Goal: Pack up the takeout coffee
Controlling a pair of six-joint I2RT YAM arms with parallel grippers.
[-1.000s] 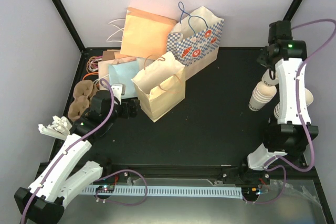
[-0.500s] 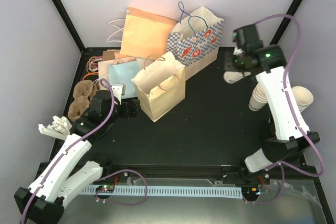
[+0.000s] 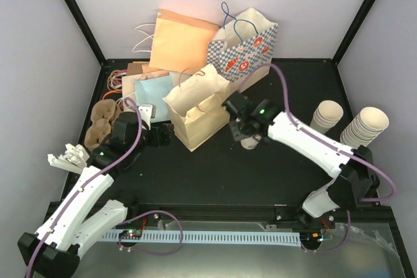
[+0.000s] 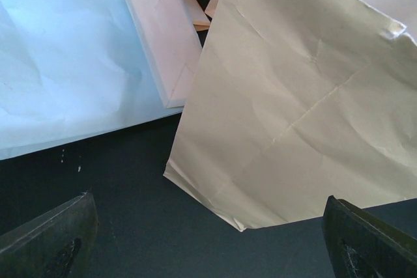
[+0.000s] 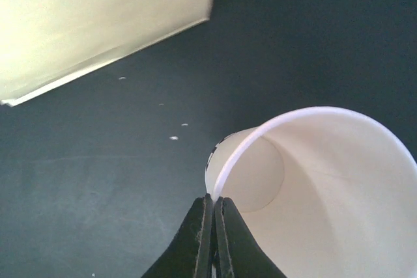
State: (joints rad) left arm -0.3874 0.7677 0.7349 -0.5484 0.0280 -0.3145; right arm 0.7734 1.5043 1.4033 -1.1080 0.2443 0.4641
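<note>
Two robot arms, the left arm [image 3: 79, 201] and the right arm [image 3: 313, 145], each made of smooth white shells linked by black joint housings. A purple cable [image 3: 139, 132] loops alongside each one — thin and glossy. The left claw [image 4: 207, 203] and right claw [image 5: 213, 201] have matte black fingers [image 5: 195, 242].

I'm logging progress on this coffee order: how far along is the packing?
Done: one paper cup is apart from the cup stacks and is now held beside the cream paper bag.
In hand: the right tool is shut on the cup's rim. The left tool is open at the bag's other side.
Left: the cup has no lid and is outside the bag, so lidding and bagging remain.
</note>
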